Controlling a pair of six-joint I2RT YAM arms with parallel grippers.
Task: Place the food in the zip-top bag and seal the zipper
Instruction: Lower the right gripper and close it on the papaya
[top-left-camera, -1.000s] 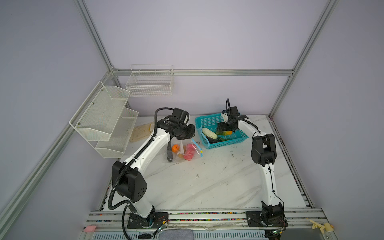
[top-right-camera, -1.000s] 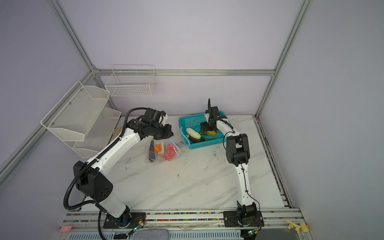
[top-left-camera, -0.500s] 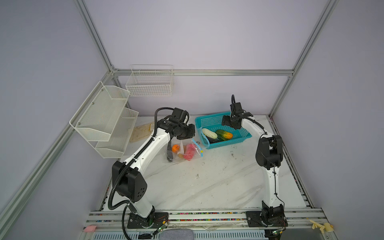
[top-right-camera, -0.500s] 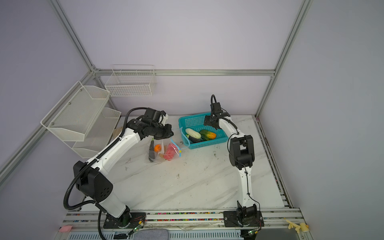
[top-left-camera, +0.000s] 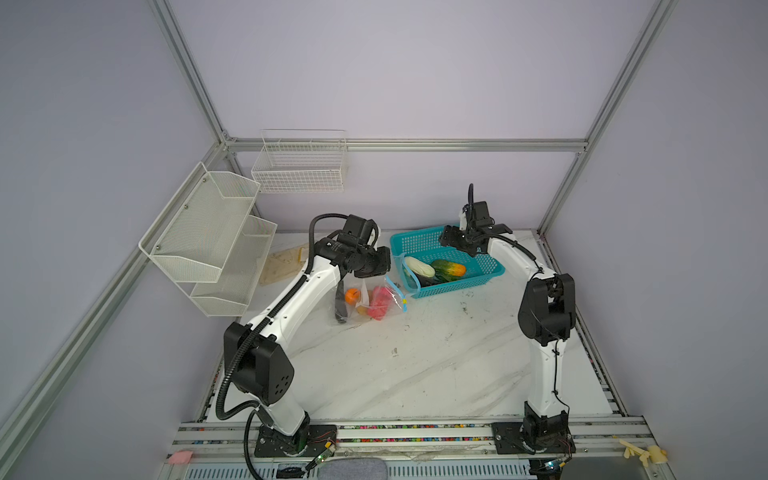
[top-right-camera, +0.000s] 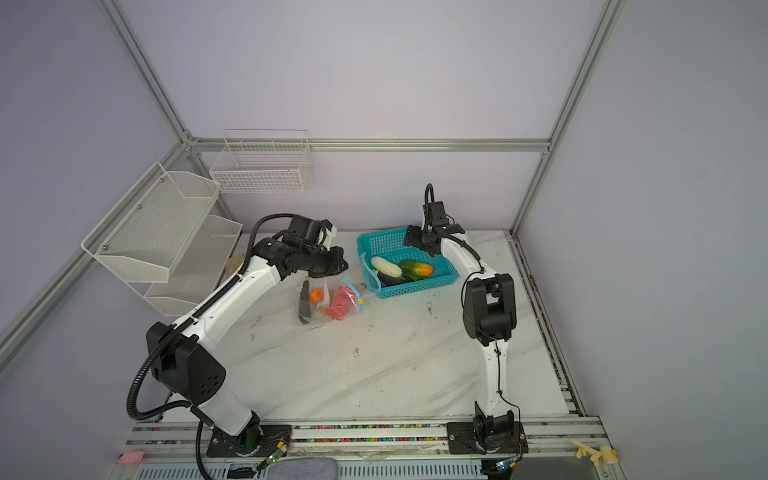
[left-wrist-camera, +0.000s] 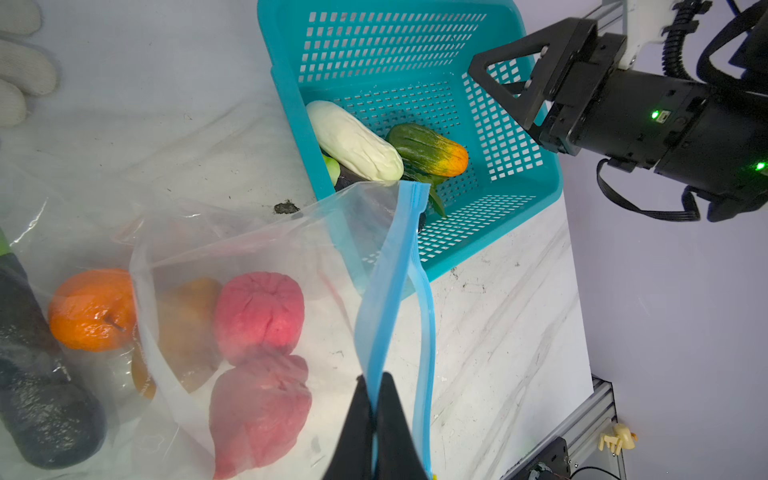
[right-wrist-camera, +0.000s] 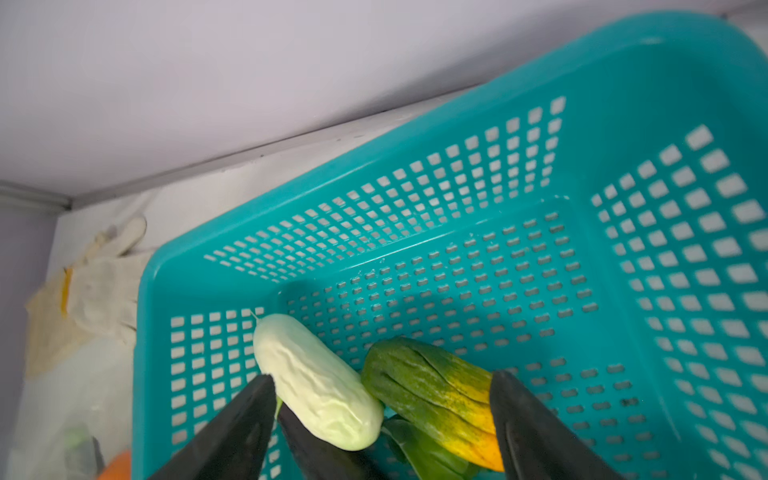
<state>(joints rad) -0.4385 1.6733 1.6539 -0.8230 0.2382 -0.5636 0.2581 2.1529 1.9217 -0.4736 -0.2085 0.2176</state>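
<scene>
L jaws pinched on zipper (left-wrist-camera: 386, 299), R jaws spread above white veg (right-wrist-camera: 316, 382) in basket (right-wrist-camera: 415, 143)

Zip-top bag (left-wrist-camera: 249, 232) is clear, glossy, crinkly plastic; teal basket (left-wrist-camera: 395, 41) smooth perforated plastic; worktop (left-wrist-camera: 498, 311) looks like scuffed marble; white veggie (right-wrist-camera: 316, 386) is matt and wrinkly.

Evenly lit, diffuse, from above; soft shadows. Mild glare on zip-top bag (left-wrist-camera: 195, 232) (wrist views blurred close in).
</scene>
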